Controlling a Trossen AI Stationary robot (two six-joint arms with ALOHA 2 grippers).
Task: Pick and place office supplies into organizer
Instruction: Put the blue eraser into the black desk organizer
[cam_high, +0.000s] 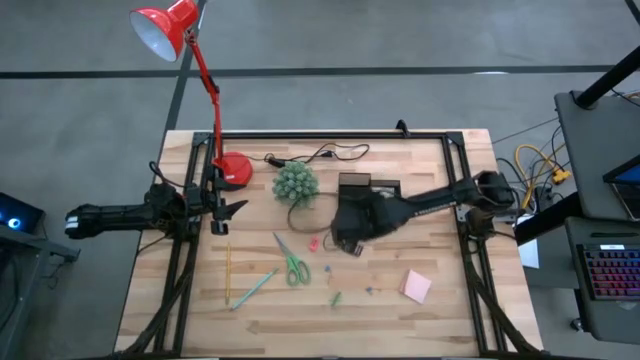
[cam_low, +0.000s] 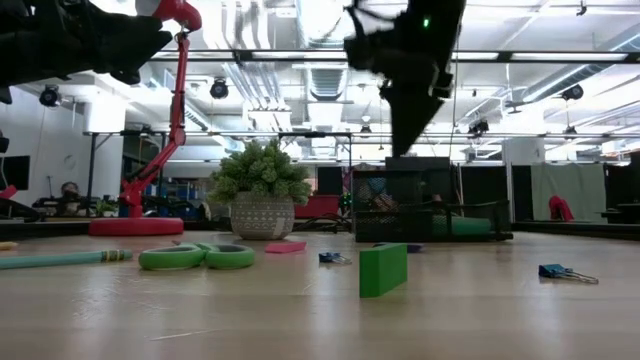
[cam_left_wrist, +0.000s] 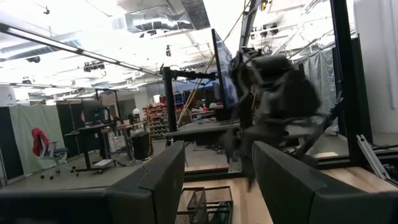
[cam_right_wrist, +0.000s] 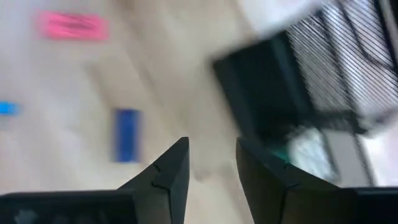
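The table (cam_high: 440, 320) is pale wooden planking in a black frame, standing on a grey concrete floor; the low view looks past it into a bright workshop with ceiling ducts, strip lights and dark partitions. A red desk lamp (cam_high: 175, 40) leans out beyond the far left corner, and a round green plant (cam_high: 296, 183) sits near the middle. The black organizer (cam_high: 362, 187) stands just right of the plant, and the right gripper (cam_right_wrist: 211, 165) hangs just in front of it, fingers parted a little with nothing between them (its wrist picture is smeared). Still loose on the wood: green-handled scissors (cam_high: 294, 263), a yellow pencil (cam_high: 228, 272), a light green pen (cam_high: 255, 288), a pink sticky-note pad (cam_high: 417, 286). The left gripper (cam_left_wrist: 214, 180) waits at the left edge, held partly open and empty.
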